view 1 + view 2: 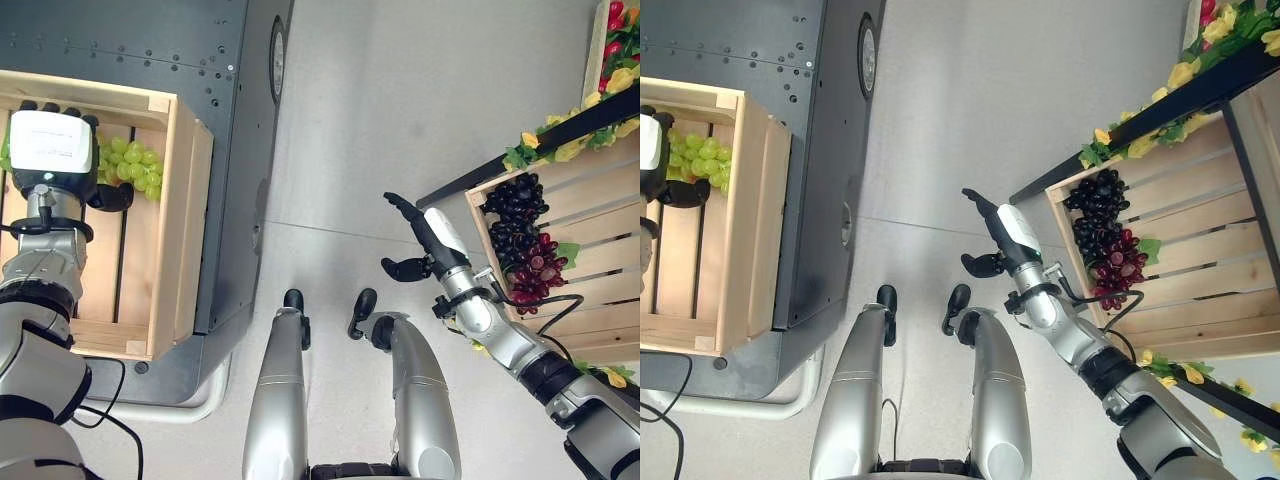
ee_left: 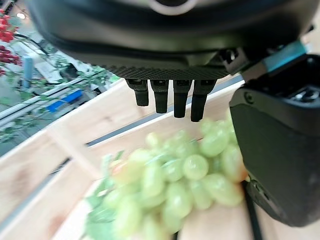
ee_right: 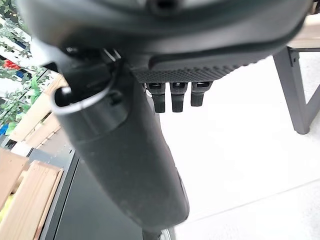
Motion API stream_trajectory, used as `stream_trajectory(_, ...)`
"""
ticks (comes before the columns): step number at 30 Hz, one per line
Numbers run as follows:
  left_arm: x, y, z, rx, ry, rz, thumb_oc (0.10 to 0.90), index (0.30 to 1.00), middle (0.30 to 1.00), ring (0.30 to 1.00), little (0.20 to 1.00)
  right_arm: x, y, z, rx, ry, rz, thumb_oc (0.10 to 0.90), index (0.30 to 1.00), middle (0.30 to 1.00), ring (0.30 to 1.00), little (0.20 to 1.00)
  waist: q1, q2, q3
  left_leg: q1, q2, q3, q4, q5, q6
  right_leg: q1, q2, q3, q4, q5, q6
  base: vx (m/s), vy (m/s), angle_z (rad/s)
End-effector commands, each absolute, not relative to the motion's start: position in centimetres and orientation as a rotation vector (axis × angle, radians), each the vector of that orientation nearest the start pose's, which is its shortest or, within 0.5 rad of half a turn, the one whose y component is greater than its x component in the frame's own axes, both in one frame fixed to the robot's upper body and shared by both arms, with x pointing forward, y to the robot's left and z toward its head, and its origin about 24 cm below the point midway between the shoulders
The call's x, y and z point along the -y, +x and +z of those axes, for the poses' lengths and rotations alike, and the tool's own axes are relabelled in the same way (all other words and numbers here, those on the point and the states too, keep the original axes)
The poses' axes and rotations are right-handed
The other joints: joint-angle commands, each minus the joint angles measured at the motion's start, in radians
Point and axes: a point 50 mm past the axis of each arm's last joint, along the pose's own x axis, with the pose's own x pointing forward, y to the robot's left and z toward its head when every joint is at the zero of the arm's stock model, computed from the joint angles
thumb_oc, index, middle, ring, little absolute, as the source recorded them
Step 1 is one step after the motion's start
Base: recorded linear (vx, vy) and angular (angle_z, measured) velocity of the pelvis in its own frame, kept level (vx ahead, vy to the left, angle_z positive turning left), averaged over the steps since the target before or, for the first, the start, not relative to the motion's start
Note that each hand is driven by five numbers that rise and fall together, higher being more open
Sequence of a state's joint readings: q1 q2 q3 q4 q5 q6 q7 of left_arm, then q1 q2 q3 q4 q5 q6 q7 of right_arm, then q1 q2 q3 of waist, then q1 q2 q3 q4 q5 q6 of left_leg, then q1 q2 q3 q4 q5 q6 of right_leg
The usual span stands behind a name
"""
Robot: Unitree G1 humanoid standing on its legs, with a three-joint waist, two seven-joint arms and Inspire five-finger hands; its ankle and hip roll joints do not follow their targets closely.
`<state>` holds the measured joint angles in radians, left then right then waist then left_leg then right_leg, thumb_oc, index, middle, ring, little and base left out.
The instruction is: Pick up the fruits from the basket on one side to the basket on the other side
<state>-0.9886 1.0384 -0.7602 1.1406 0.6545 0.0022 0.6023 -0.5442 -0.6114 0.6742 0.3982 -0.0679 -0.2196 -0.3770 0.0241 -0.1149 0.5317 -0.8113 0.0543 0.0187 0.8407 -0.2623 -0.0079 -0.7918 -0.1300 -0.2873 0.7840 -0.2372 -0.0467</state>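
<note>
A bunch of green grapes (image 1: 135, 165) lies on the floor of the wooden crate (image 1: 185, 200) on my left. My left hand (image 1: 50, 145) hovers over that crate just beside the bunch, open, fingers (image 2: 172, 97) straight above the green grapes (image 2: 185, 170) and holding nothing. A second wooden crate (image 1: 600, 210) on my right holds dark purple grapes (image 1: 515, 205) and red grapes (image 1: 535, 270). My right hand (image 1: 430, 235) hangs over the grey floor just left of that crate, open and empty, thumb spread apart from the fingers.
The left crate rests on a dark grey metal platform (image 1: 230, 100). A black frame (image 1: 560, 135) trimmed with yellow-green leaves borders the right crate, with red and yellow produce (image 1: 620, 50) beyond it. Bare grey floor lies between the two crates.
</note>
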Motion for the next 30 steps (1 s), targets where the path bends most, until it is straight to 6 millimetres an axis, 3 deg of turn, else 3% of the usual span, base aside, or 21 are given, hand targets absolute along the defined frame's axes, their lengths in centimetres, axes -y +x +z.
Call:
stream_trajectory(1,-38.6,32.5,27.3,0.250,2.073,0.748,0.800,0.900,0.900,0.900,0.900,14.9,32.4,11.9,0.502,-0.730,0.176,0.800,0.900,0.900,0.900,0.900,0.013,0.029,-0.012,0.080,-0.031,0.097,-0.169,0.034,0.068,0.093,0.038,0.016,-0.038,-0.012,0.014,-0.01,-0.008,0.04)
stream_trajectory(9,-38.4,32.8,27.2,0.178,2.142,0.648,0.800,0.900,0.900,0.900,0.900,15.6,32.2,11.7,0.476,-0.730,0.173,0.800,0.900,0.900,0.900,0.900,0.009,0.030,-0.012,0.072,-0.033,0.098,-0.179,0.040,0.069,0.082,0.037,0.015,-0.048,0.001,0.022,0.00,0.000,0.00)
stream_trajectory(13,-38.9,32.7,27.1,0.095,2.153,0.636,0.800,0.900,0.900,0.900,0.900,16.0,32.2,11.9,0.480,-0.719,0.158,0.800,0.900,0.900,0.900,0.900,0.006,0.030,-0.012,0.071,-0.030,0.099,-0.190,0.048,0.066,0.080,0.038,0.015,-0.060,0.007,0.024,0.00,0.000,0.00)
stream_trajectory(17,-40.5,32.1,26.7,-0.107,2.146,0.698,0.800,0.900,0.900,0.900,0.900,16.1,32.3,12.6,0.511,-0.698,0.155,0.800,0.900,0.900,0.900,0.900,0.004,0.024,-0.012,0.064,-0.029,0.097,-0.198,0.052,0.065,0.074,0.037,0.010,-0.071,0.013,0.027,0.00,0.000,0.00)
stream_trajectory(22,-40.4,32.4,26.1,-0.135,2.110,0.660,0.800,0.900,0.900,0.900,0.900,15.9,32.3,13.1,0.536,-0.671,0.143,0.800,0.900,0.900,0.900,0.900,0.003,0.016,-0.012,0.061,-0.028,0.094,-0.195,0.050,0.063,0.075,0.036,0.006,-0.071,0.014,0.030,0.00,0.000,0.00)
stream_trajectory(23,-40.3,32.5,26.0,-0.129,2.097,0.650,0.718,0.778,0.778,0.778,0.778,15.8,32.3,13.2,0.539,-0.669,0.140,0.800,0.900,0.900,0.900,0.900,0.003,0.016,-0.012,0.061,-0.028,0.094,-0.195,0.050,0.063,0.075,0.036,0.006,-0.071,0.014,0.030,0.00,0.000,0.00)
stream_trajectory(24,-40.2,32.6,25.8,-0.124,2.086,0.634,0.667,0.700,0.700,0.700,0.700,15.8,32.4,13.2,0.541,-0.667,0.138,0.800,0.900,0.900,0.900,0.900,0.003,0.016,-0.012,0.062,-0.029,0.094,-0.197,0.050,0.064,0.076,0.036,0.006,-0.072,0.014,0.030,0.00,0.000,0.00)
stream_trajectory(25,-39.8,33.0,25.4,-0.122,2.061,0.574,0.554,0.531,0.531,0.531,0.531,15.8,32.4,13.2,0.539,-0.664,0.140,0.800,0.900,0.900,0.900,0.900,0.001,0.015,-0.012,0.065,-0.029,0.094,-0.200,0.050,0.064,0.079,0.037,0.008,-0.078,0.014,0.030,0.00,0.000,0.00)
stream_trajectory(26,-39.6,33.1,25.3,-0.125,2.058,0.555,0.527,0.491,0.491,0.491,0.491,15.8,32.4,13.2,0.539,-0.662,0.138,0.800,0.900,0.900,0.900,0.900,0.002,0.016,-0.012,0.067,-0.030,0.094,-0.204,0.051,0.064,0.080,0.038,0.008,-0.080,0.015,0.031,0.00,0.000,0.00)
stream_trajectory(27,-39.4,33.4,24.8,-0.136,2.030,0.525,0.449,0.373,0.373,0.373,0.373,15.9,32.5,13.4,0.539,-0.658,0.130,0.800,0.900,0.900,0.900,0.900,0.003,0.018,-0.012,0.067,-0.033,0.092,-0.207,0.053,0.063,0.080,0.037,0.008,-0.081,0.017,0.033,0.00,0.000,0.00)
stream_trajectory(28,-39.2,33.5,24.4,-0.131,2.006,0.509,0.400,0.300,0.300,0.300,0.300,16.0,32.6,13.5,0.538,-0.655,0.125,0.800,0.900,0.900,0.900,0.900,0.004,0.019,-0.012,0.070,-0.034,0.092,-0.211,0.054,0.064,0.082,0.038,0.009,-0.084,0.018,0.034,0.00,0.000,0.00)
stream_trajectory(30,-39.0,33.6,24.2,-0.119,1.994,0.487,0.400,0.300,0.300,0.300,0.300,16.1,32.6,13.6,0.539,-0.648,0.117,0.800,0.900,0.900,0.900,0.900,0.004,0.020,-0.012,0.070,-0.035,0.092,-0.213,0.055,0.064,0.081,0.038,0.009,-0.086,0.018,0.034,0.00,0.000,0.00)
